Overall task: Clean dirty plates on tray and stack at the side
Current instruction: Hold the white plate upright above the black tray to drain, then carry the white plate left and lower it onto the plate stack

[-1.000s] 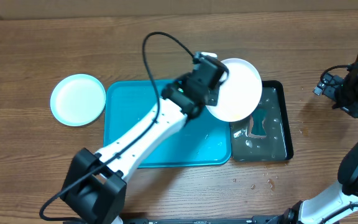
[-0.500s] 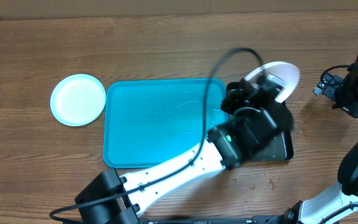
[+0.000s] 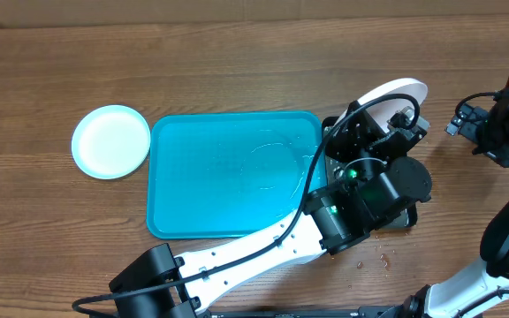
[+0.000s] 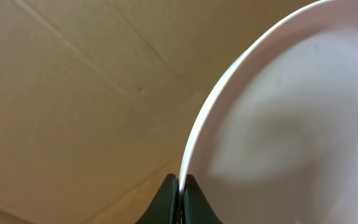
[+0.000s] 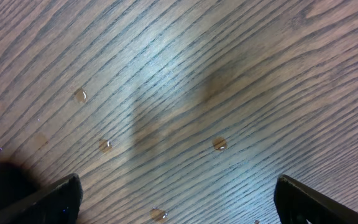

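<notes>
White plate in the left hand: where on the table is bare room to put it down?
The turquoise tray is bare inside. Bare wood runs along the far edge, behind the tray and the light blue plate, and left of that plate. It is crowded around the black tray, where the left hand holds the white plate and the right arm stands near.

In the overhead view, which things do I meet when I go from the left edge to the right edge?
light blue plate → turquoise tray → white plate, gripped at its rim by the left gripper → right arm
</notes>
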